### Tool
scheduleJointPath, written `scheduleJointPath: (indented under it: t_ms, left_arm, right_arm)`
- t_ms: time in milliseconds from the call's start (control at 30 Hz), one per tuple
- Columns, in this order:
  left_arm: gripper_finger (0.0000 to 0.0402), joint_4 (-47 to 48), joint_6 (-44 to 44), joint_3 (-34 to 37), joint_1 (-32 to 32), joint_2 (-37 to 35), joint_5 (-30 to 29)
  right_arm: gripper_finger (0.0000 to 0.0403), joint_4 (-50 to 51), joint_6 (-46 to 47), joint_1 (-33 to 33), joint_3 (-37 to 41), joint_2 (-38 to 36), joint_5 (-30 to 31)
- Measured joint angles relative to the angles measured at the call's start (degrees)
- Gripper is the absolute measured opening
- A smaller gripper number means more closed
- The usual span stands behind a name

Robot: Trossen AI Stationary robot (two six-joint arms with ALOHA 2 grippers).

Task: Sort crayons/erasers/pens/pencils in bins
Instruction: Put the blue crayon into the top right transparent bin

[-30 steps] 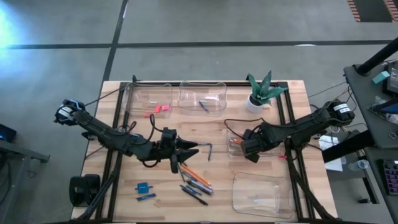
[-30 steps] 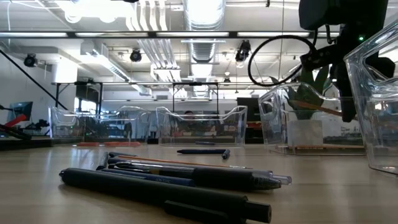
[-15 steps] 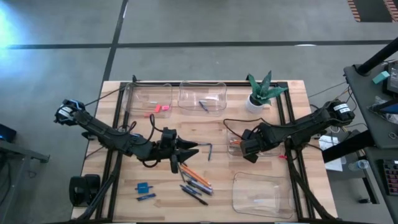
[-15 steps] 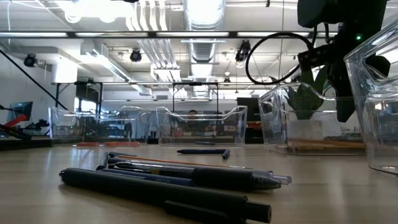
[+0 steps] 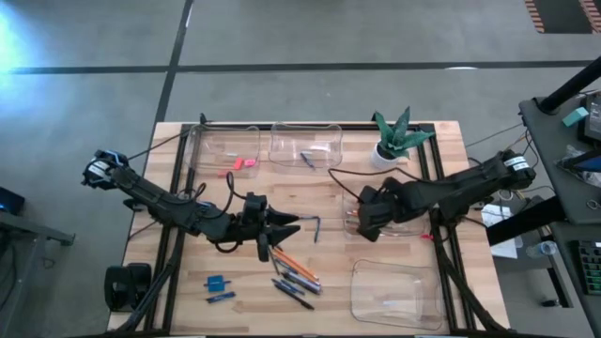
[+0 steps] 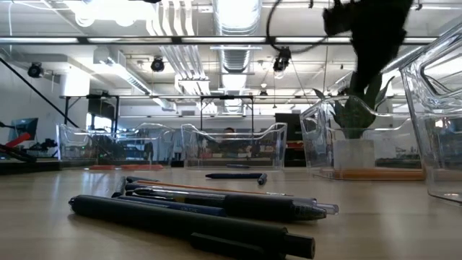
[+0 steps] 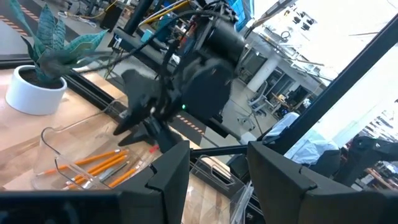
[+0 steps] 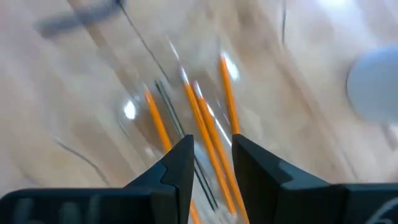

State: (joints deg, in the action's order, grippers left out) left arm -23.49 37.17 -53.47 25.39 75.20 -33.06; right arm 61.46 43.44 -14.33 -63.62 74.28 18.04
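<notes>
The right gripper (image 5: 362, 223), fingers parted and empty, hangs over the near rim of the pencil bin (image 5: 349, 201) beside the plant (image 5: 394, 137); orange pencils (image 8: 205, 134) lie inside. Wood with a dark pen on it separates it from the left gripper (image 5: 291, 225), released above the loose pens (image 5: 293, 284).

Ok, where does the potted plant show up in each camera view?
High view: potted plant at the table's far edge, right of centre.
Low view: plant right of centre, behind a clear bin.
Left wrist view: top left.
Right wrist view: its pot, blurred, at the right edge.
Shared landmark: the bin holding orange pencils.
</notes>
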Motion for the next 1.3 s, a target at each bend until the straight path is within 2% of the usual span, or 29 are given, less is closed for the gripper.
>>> scheduleJointPath:
  t_ms: [100,267,500,667,800,1033,1300]
  left_arm:
    - [0.0148,0.03,-0.01,0.00,0.00,-0.01,1.98]
    - [0.0148,0.04,0.00,0.00,0.14,-0.43,5.70]
    - [0.0148,0.13,-0.03,0.00,0.58,-1.76,9.93]
    - [0.0148,0.14,-0.09,0.00,0.72,-2.48,12.77]
    - [0.0148,0.09,-0.09,0.02,0.79,-2.80,15.82]
    - [0.0148,0.15,-0.09,0.15,1.21,-4.19,21.75]
    - [0.0148,0.17,-1.87,0.15,3.06,-7.85,22.28]
  right_arm:
    - [0.0102,-3.81,-0.04,0.00,-2.87,-0.02,1.35]
    - [0.0102,-17.94,-0.28,-0.02,-3.69,0.63,1.50]
    - [0.0125,-32.23,-0.73,0.00,-3.66,6.10,1.45]
    - [0.0151,-31.41,-0.70,0.00,-7.58,10.97,1.39]
    - [0.0166,-31.10,-4.57,0.00,-12.05,14.67,1.06]
    - [0.0174,-21.63,-10.11,0.93,-20.38,22.03,1.00]
    - [0.0174,-20.97,-17.44,2.79,-22.47,27.43,-0.66]
